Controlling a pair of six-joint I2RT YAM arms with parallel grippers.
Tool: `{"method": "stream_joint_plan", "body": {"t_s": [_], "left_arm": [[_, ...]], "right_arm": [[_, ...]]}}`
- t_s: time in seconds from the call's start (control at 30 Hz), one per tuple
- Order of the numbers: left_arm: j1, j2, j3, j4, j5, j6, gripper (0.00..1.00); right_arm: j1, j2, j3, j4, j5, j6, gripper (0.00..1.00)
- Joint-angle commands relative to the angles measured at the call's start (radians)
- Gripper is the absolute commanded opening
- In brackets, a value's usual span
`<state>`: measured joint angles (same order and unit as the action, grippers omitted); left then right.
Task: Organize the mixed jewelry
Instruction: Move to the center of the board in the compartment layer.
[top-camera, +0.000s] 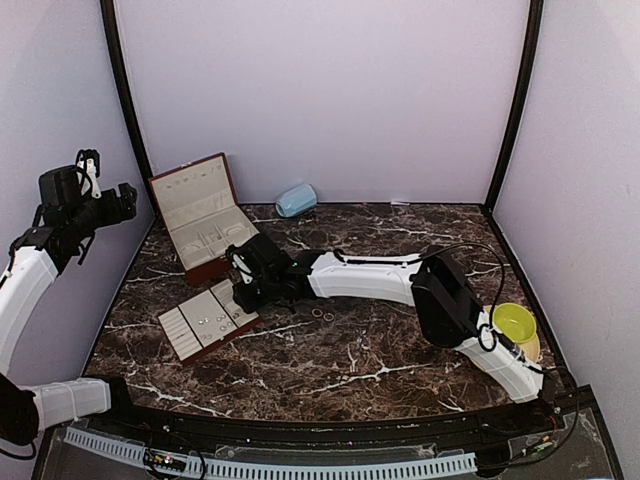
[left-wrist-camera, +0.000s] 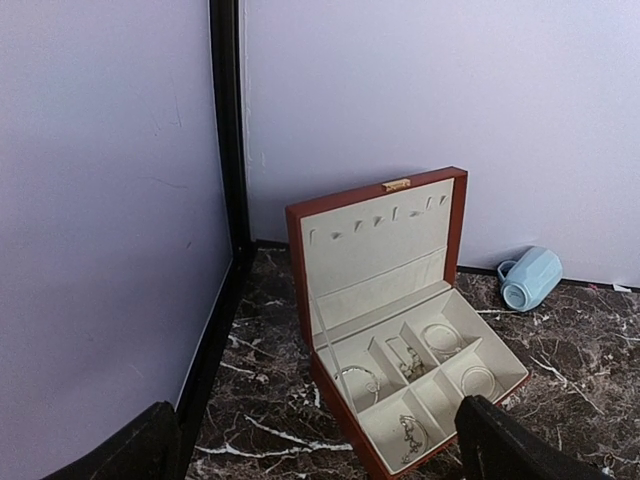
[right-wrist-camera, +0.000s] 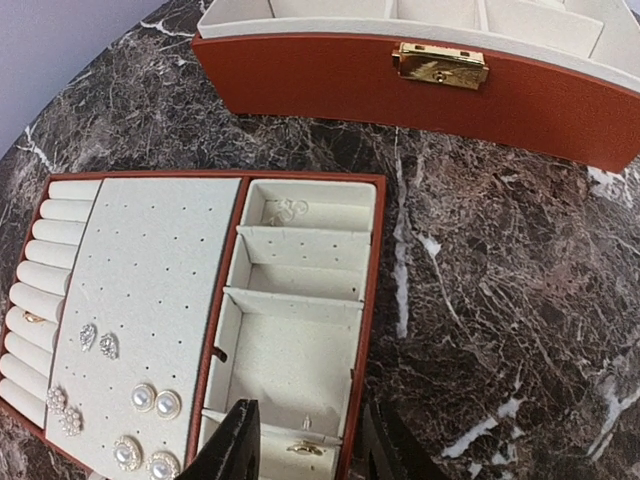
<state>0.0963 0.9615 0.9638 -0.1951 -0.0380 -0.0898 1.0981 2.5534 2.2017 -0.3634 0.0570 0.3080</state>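
The mixed jewelry is spread out. Pearl and sparkly earrings (right-wrist-camera: 148, 400) sit on the cream-lined tray (right-wrist-camera: 150, 260), with a gold ring (right-wrist-camera: 33, 317) in its roll slots and a small gold piece (right-wrist-camera: 305, 449) in a side compartment. Two small rings (top-camera: 320, 313) lie loose on the marble right of the tray (top-camera: 178, 332). My right gripper (right-wrist-camera: 310, 410) is open just above that compartment, with the gold piece between its fingers; in the top view it (top-camera: 243, 290) hovers at the tray's right edge. My left gripper (top-camera: 125, 198) is open and raised at the far left, empty (left-wrist-camera: 315, 410).
The red-brown box (left-wrist-camera: 400, 330) stands open at the back left with bracelets in its compartments; it also shows in the top view (top-camera: 200, 215). A light blue cup (top-camera: 295, 200) lies by the back wall. A yellow cup (top-camera: 515, 322) sits near the right arm's base.
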Motion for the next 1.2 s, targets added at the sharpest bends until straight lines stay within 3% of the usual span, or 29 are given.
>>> {"method": "stream_joint_plan", "body": {"t_s": [0.0,0.8,1.17], "left_arm": [[0.005,-0.025,-0.015,0.026,0.010,0.001,0.99],[0.005,-0.041,-0.025,0.034,0.031,-0.016,0.99],[0.005,-0.037,-0.027,0.036,0.028,-0.016,0.99]], "right_arm": [[0.006,0.051,0.081,0.013,0.015,-0.003,0.37],[0.005,0.120,0.124,0.011,0.079,0.014,0.28],[0.005,0.064,0.091,-0.004,0.129,0.031,0.09]]}}
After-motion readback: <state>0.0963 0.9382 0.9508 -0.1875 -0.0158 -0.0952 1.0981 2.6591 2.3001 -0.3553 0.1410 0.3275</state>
